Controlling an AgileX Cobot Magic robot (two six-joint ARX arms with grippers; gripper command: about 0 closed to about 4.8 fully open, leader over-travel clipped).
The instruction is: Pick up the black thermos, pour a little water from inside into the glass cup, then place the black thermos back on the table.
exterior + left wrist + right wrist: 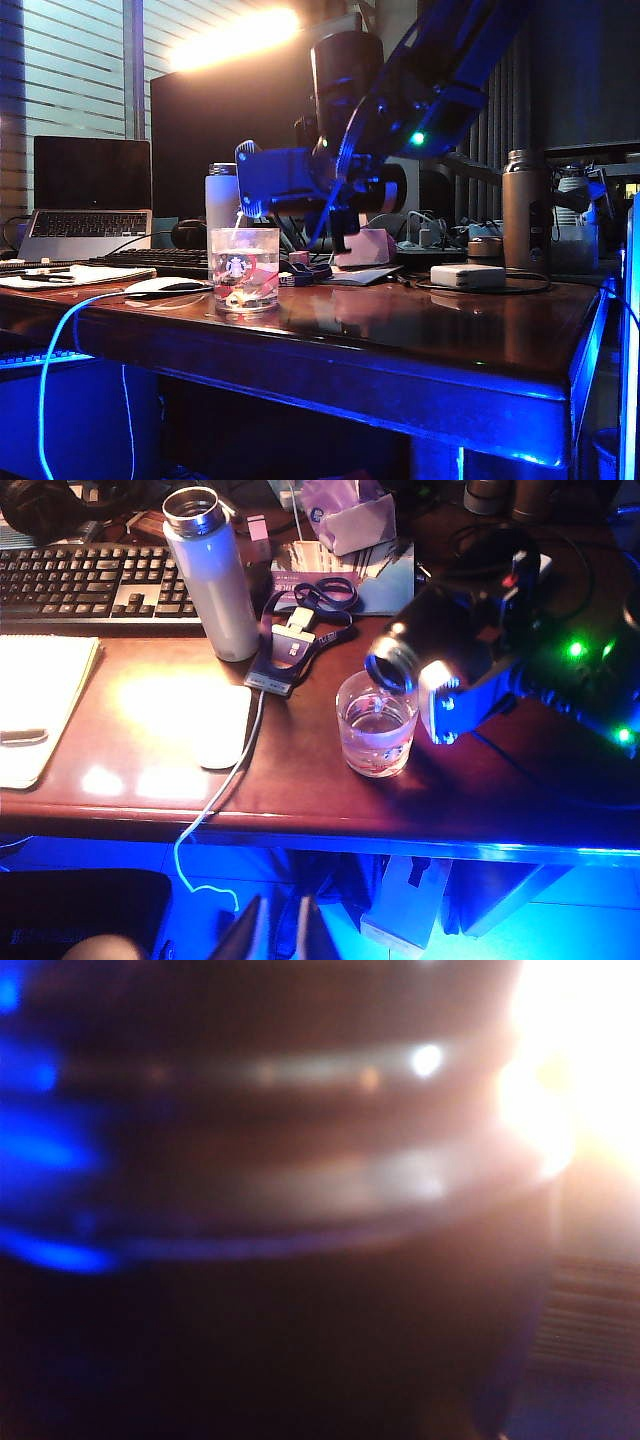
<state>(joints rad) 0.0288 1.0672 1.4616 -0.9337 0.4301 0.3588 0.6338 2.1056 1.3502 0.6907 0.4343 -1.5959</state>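
Note:
The black thermos [345,80] hangs tilted over the glass cup [245,268], its shiny mouth [393,665] just above the cup's far rim. My right gripper [285,180] is shut on the thermos near its neck, lit blue. In the right wrist view the dark thermos [300,1260] and its blurred rim fill the frame and hide the jaws. The glass cup [377,725] stands upright near the front edge of the table [300,780] with some water in it. My left gripper [278,920] hovers off the table's front edge, its fingertips [250,915] almost together and empty.
A white bottle [212,580] stands behind and to the left of the cup, with a lanyard card [285,650] beside it. A mouse [225,725], notepad [40,700] and keyboard [90,580] lie to the left. A bronze-steel bottle [525,205] and a white box [467,275] sit at the right.

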